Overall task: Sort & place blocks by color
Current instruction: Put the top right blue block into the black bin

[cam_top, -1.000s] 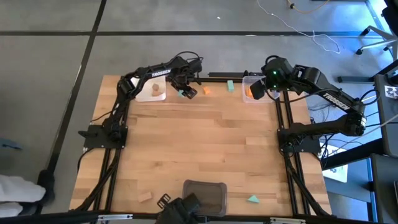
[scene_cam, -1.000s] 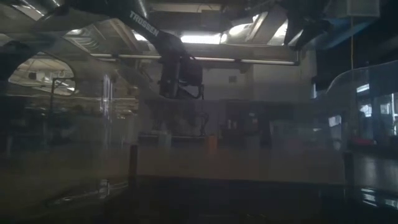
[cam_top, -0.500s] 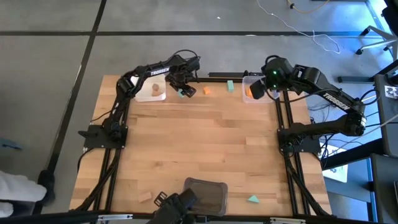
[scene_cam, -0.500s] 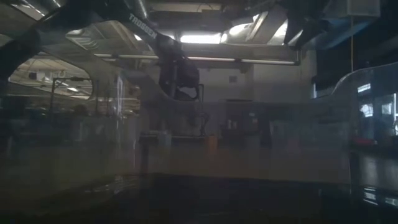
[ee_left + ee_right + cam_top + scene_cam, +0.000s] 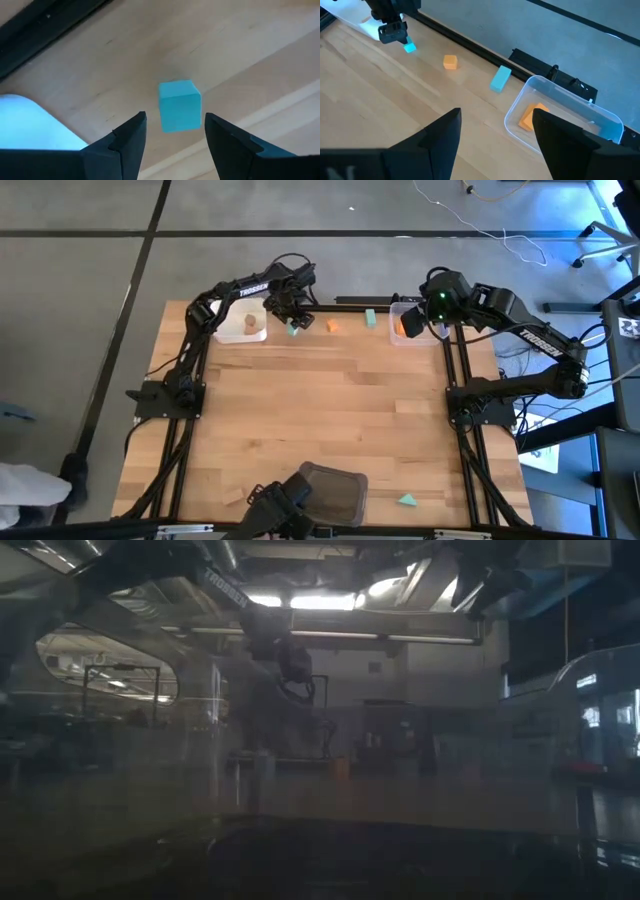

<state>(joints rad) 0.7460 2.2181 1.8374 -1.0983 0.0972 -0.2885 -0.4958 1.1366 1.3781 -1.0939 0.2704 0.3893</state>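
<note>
Left gripper point(image 5: 174, 131) hangs over the far edge of the table point(image 5: 330, 420), fingers apart and straddling a teal cube point(image 5: 180, 105) that rests on the wood just beside the white tray point(image 5: 243, 323); no contact with either finger is visible. Right gripper point(image 5: 495, 125) waits at the far right corner with its fingers spread wide, above the clear tray point(image 5: 565, 117) that holds an orange block point(image 5: 532, 117). Between the two trays lie an orange cube point(image 5: 450, 61) and a teal bar point(image 5: 500, 78), while a teal wedge point(image 5: 407, 500) and a natural wood block point(image 5: 234, 497) sit near the dark grey tray point(image 5: 335, 490) at the near edge.
</note>
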